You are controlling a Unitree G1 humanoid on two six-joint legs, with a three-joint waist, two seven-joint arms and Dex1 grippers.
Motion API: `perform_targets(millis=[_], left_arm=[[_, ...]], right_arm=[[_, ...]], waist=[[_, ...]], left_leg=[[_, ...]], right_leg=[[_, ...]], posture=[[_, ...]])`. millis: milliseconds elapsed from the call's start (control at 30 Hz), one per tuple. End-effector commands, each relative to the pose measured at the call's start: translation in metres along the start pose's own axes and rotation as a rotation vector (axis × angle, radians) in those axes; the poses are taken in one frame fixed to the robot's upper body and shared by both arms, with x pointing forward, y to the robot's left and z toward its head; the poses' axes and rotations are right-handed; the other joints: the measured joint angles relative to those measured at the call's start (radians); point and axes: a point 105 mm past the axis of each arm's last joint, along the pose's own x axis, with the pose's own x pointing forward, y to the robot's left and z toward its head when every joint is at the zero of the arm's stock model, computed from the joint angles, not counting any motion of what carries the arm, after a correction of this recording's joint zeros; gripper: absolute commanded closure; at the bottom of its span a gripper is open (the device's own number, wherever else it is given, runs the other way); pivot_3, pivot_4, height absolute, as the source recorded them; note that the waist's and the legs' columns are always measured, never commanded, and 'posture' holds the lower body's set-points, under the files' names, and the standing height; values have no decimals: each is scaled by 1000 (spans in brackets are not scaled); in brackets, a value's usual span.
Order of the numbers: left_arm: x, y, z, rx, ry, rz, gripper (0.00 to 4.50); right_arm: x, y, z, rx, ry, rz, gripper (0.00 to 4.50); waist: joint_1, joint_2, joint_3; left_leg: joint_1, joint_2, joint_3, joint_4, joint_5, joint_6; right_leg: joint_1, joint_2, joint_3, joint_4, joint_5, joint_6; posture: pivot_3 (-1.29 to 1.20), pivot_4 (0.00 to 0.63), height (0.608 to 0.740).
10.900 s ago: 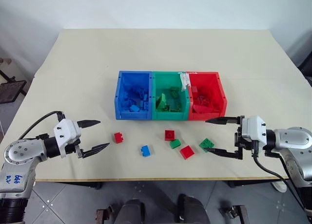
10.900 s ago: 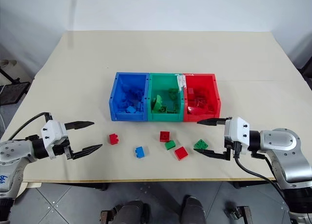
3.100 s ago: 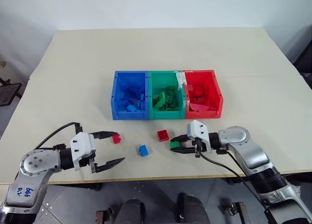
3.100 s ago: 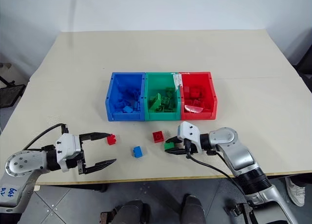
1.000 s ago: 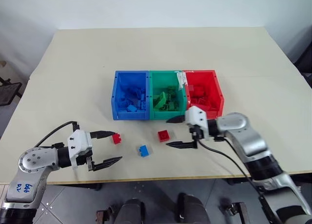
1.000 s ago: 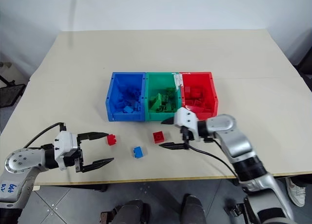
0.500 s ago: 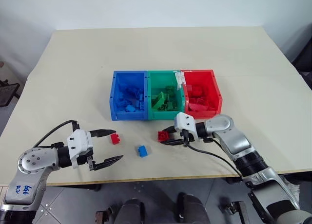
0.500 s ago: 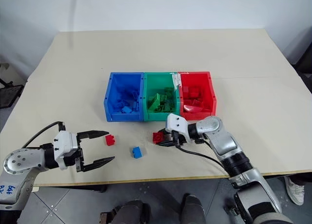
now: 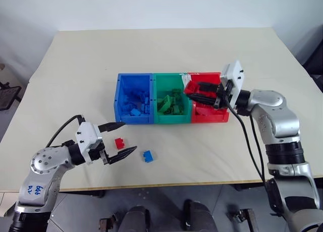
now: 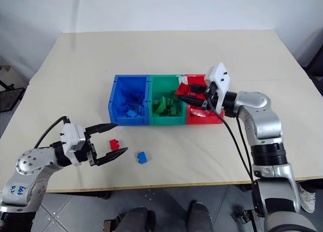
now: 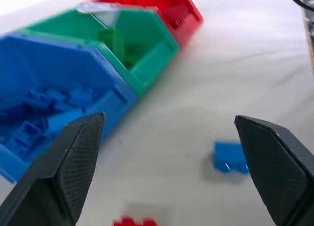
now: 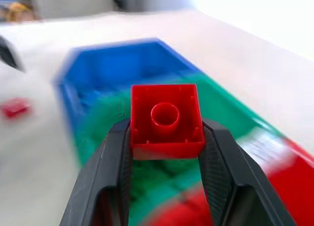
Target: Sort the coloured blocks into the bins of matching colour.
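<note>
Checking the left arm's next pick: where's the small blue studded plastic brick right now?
In the head views, the small blue studded plastic brick lies on the table in front of the blue bin, just right of the loose red brick and the open left claw.

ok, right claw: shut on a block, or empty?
Shut on a block. The right claw clamps a small red studded plastic brick between both fingers, held above the red plastic bin.

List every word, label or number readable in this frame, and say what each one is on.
White tag on the rim between the green plastic bin and the red plastic bin: print too small to read.
Blue handwritten marks on the robot's left arm: too small to read with certainty.
No other text on the beige table, bins or studded bricks.
</note>
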Motion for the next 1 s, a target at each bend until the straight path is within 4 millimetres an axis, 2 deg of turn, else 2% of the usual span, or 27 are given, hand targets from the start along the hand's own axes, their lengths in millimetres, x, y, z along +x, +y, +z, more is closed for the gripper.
perform_targets(millis=[33,133,167,233,333,500,600,700,800,867,933,1000], left_arm=[[6,3,20,31,-56,5,0],[8,1,23,4,-62,-34,0],[8,1,22,4,-56,-44,0],[6,3,21,5,-49,-39,0],[3,7,16,8,-18,-35,0],[-7,20,8,44,5,27,0],[-34,41,-4,64,62,139,0],[-60,49,-16,80,136,168,0],[-83,48,-26,68,208,145,0],[-90,44,-29,56,245,103,0],[-88,33,-31,68,288,15,0],[-73,16,-27,59,305,-122,0]], right_arm=[[-15,-30,7,-21,-32,-129,3038],[-16,-31,2,-19,-39,-121,1935],[-16,-32,3,-14,-50,-132,1738],[-17,-31,5,-18,-61,-119,1058],[-21,-22,2,-38,-44,-65,49],[-25,13,-4,-52,-31,103,17],[-39,56,-16,-167,-12,275,17],[-54,71,-24,-162,17,322,17],[-72,84,-31,-96,56,350,17],[-80,91,-36,-108,73,348,17],[-84,95,-36,-95,62,323,17],[-89,100,-36,-106,59,301,17]], waist=[[-2,0,0],[-4,0,0],[-5,0,0],[-10,0,0],[-16,0,0],[-14,0,0],[-11,0,0],[-9,0,0],[-6,0,0],[1,0,0],[7,0,0],[12,0,0]], left_leg=[[0,0,0,0,0,0],[0,0,0,-1,0,0],[0,0,0,-1,0,0],[0,0,0,-1,0,0],[0,1,0,-1,0,0],[0,0,0,-1,0,0],[0,1,0,-1,0,0],[0,1,0,-1,0,0],[0,1,2,-1,0,0],[0,1,2,-1,0,0],[0,1,2,0,0,0],[0,1,2,0,0,0]], right_leg=[[0,0,0,0,0,0],[0,0,0,0,0,0],[0,0,0,0,0,0],[0,0,0,0,0,0],[0,0,0,0,0,0],[0,0,-1,0,0,0],[0,0,-1,-1,0,0],[0,0,-1,-1,0,0],[0,0,0,-2,0,0],[0,0,0,-2,0,0],[0,0,0,-2,0,0],[0,0,0,-3,0,0]], posture=[[0,150,740],[0,150,740],[0,150,740],[0,150,740],[0,150,740],[0,150,740],[0,150,740],[0,150,740],[0,150,740],[0,150,740],[0,150,740],[0,150,740]])
